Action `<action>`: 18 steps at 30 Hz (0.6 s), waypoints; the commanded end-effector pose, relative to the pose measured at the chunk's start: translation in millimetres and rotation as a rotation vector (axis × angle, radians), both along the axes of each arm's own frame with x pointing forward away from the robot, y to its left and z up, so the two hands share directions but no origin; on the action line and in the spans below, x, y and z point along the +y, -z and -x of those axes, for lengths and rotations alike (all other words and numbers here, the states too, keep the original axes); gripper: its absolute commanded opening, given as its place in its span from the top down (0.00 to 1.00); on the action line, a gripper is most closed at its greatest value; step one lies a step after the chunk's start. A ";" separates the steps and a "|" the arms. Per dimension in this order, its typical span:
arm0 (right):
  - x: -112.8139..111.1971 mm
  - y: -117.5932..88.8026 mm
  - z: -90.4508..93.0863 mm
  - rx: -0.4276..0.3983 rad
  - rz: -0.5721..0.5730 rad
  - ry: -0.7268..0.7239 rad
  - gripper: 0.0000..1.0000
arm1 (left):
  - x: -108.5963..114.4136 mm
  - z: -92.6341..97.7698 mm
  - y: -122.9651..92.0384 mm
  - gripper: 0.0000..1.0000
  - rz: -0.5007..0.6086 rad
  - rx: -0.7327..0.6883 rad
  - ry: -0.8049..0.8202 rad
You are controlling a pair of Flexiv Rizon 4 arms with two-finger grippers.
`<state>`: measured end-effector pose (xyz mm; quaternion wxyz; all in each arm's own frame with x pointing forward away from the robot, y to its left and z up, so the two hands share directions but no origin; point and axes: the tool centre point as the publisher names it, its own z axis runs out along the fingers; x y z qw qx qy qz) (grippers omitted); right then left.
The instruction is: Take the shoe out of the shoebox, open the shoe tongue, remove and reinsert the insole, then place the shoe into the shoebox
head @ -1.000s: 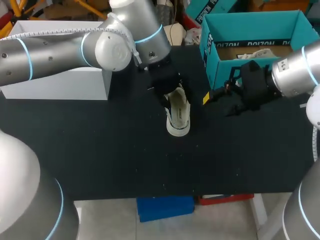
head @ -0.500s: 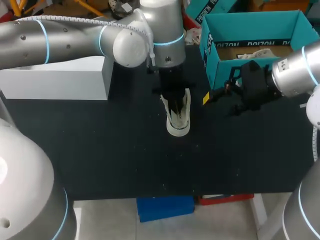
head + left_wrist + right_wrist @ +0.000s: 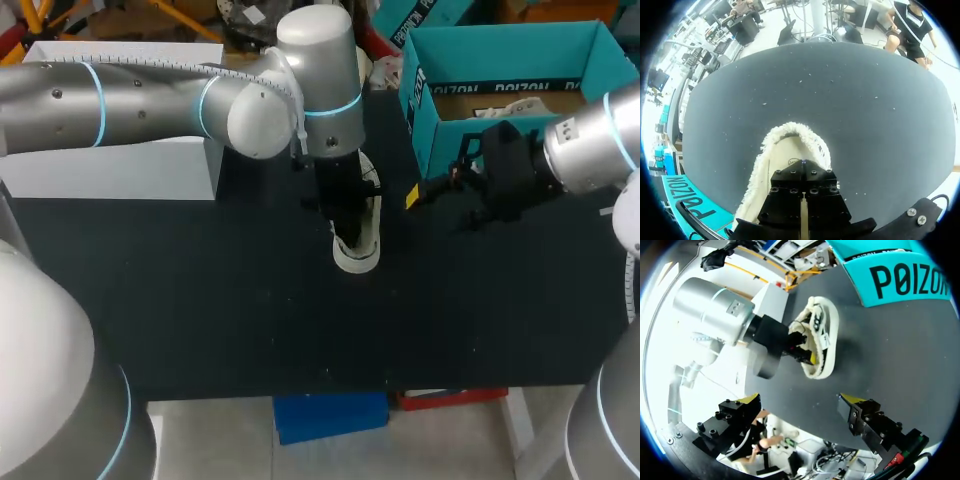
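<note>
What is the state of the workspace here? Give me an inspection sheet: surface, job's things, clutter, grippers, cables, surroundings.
Surface: black table, dotted with small pale specks.
Job's things: shoe stands on the table, out of the shoebox; the shoebox is open, at the table's far right corner.
Clutter: white box at the table's far left.
Grippers: left gripper is down in the shoe's opening; right gripper is open and empty, beside the shoebox.
Cables: a white cable runs along the left arm.
Surroundings: nothing seen touching the table or arms.
</note>
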<state>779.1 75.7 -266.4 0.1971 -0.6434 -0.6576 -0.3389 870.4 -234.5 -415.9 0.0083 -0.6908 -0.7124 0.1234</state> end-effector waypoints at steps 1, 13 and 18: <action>0.4 -0.3 0.1 0.001 0.002 0.001 0.00 | -2.1 -3.0 11.5 1.00 0.002 0.005 0.001; 0.4 -0.3 0.1 0.001 0.002 0.001 0.00 | -7.1 -8.7 -53.5 1.00 0.161 -0.061 0.021; 0.4 -0.3 0.1 0.001 0.002 0.001 0.00 | 0.5 -23.4 -97.3 1.00 0.325 -0.065 -0.097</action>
